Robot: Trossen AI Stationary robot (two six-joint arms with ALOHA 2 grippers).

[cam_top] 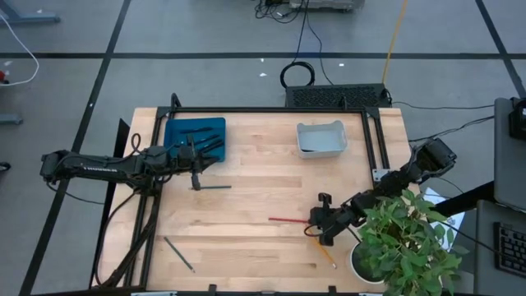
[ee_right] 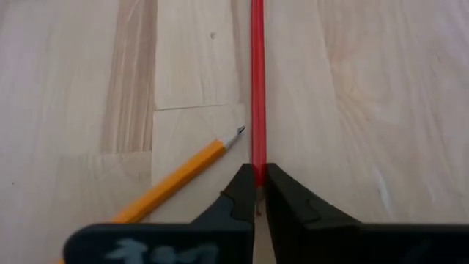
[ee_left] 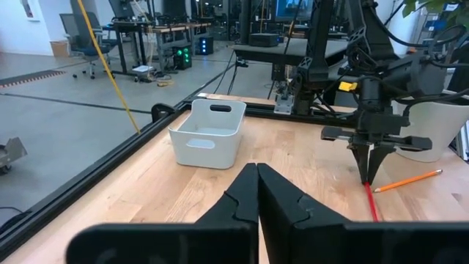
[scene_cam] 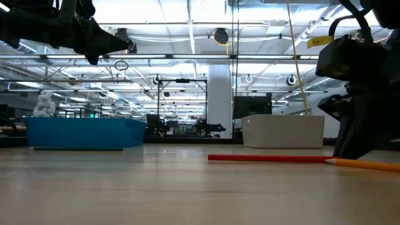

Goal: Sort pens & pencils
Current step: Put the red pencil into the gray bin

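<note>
Between our right gripper's [ee_right: 258,192] fingers, the red pencil [ee_right: 257,81] is getting pinched at its end, the orange pencil [ee_right: 172,181] lying just beside. We are grabbing; lifting comes next. Our left gripper [ee_left: 257,192], fingers together, is waiting by the blue tray [cam_top: 194,135].

A blue tray [cam_top: 215,127] sat at the far left of the wooden table [cam_top: 263,205], and a white bin [cam_top: 320,138] stood well apart from it toward the far right. A potted green plant [cam_top: 407,242] crowded the table's near right corner. Beyond the far edge, a black cable [cam_top: 297,76] lay coiled on the grey floor [cam_top: 205,33], crossed by dark tape lines.
</note>
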